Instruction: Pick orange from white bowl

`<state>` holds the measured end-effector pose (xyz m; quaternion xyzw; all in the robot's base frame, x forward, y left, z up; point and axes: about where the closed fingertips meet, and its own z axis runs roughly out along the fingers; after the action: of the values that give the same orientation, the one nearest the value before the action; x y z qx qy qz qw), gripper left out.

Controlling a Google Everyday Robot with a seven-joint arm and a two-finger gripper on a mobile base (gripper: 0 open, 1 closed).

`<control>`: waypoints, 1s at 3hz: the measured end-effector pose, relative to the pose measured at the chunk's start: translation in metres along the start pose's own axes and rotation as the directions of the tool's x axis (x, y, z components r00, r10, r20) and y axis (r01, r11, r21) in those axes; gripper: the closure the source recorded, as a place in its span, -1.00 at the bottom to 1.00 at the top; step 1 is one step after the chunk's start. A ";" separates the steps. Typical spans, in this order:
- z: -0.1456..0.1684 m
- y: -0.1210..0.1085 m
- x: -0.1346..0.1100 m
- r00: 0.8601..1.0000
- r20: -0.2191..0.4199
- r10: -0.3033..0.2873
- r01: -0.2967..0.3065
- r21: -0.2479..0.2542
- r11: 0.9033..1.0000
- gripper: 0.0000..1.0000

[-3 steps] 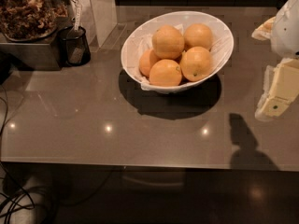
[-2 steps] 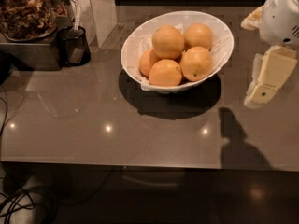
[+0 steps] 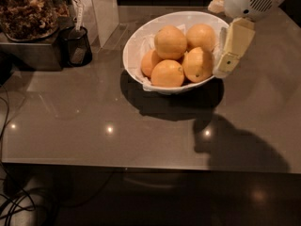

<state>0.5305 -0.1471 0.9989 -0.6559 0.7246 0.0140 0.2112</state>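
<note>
The white bowl (image 3: 141, 41) stands on the dark counter at the centre back and holds several oranges. The biggest orange (image 3: 170, 42) lies on top of the pile, toward the bowl's left. The others sit around it, one (image 3: 201, 36) at the back right and one (image 3: 197, 64) at the front right. My gripper (image 3: 216, 39) hangs from the white wrist at the top right, over the bowl's right rim. It is open and empty. One cream finger (image 3: 233, 48) points down just outside the rim, beside the front-right orange. The other finger is partly cut off near the top edge.
A small black mesh cup (image 3: 75, 46) stands left of the bowl. Behind it is a glass jar of dried brown bits (image 3: 26, 11) on a metal box (image 3: 33, 55). A white pillar (image 3: 101, 8) is at the back. Cables (image 3: 19, 206) lie below the counter's front edge.
My gripper has moved left, from beside the counter's right edge to over the bowl's right rim. The bowl and oranges have not moved.
</note>
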 end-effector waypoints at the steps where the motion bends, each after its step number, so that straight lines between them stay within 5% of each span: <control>1: -0.002 -0.004 -0.003 1.000 0.008 -0.003 0.003 0.015 1.000 -1.00; 2: 0.006 -0.015 -0.005 0.999 0.040 0.009 -0.010 0.016 1.000 -1.00; 3: 0.017 -0.034 -0.026 0.996 0.072 -0.047 0.047 0.009 0.999 -1.00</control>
<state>0.5696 -0.1219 1.0008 -0.6709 0.7009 0.0301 0.2401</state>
